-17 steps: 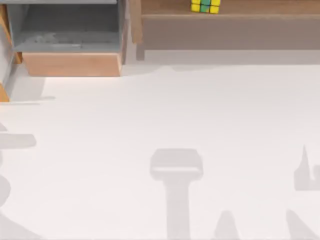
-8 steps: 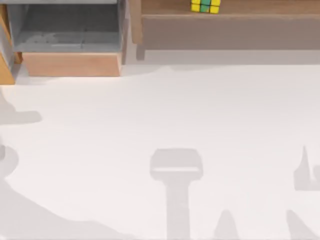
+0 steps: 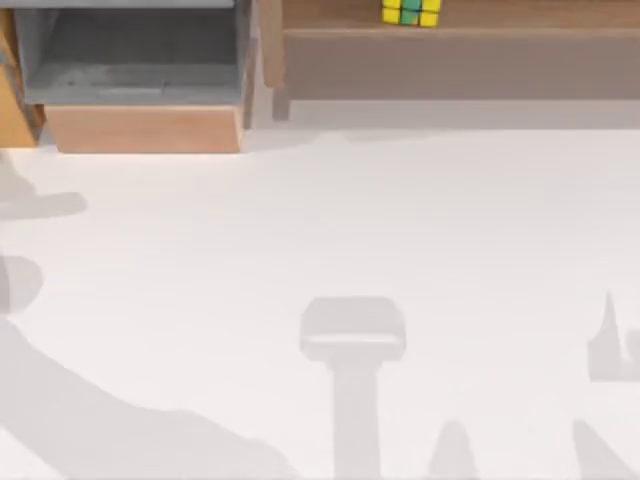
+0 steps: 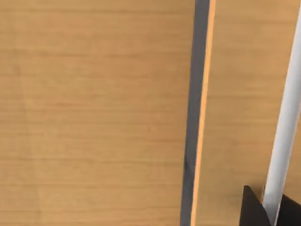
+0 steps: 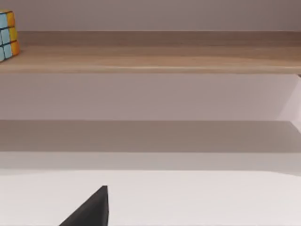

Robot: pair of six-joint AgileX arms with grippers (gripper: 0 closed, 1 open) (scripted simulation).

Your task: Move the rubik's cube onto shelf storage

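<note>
The rubik's cube (image 3: 411, 12), with yellow and green squares showing, rests on the upper board of the brown shelf storage (image 3: 460, 62) at the table's far right. Nothing is touching it. In the right wrist view the cube (image 5: 8, 36) stands on the shelf storage board (image 5: 155, 59), far from a dark tip of my right gripper (image 5: 92, 210) low over the white table. The left wrist view faces a light wooden panel (image 4: 94, 113) up close, with a dark part of my left gripper (image 4: 256, 209) at the corner.
A grey box-like compartment (image 3: 130, 60) with a light wood front stands at the far left, beside the shelf. The white table (image 3: 330, 220) carries only grey shadows, a broad one spreading across its near left.
The broad shadow at the table's near left has grown and swept further right. The small shadow by the left edge has moved toward the far side. The cube has stayed still.
</note>
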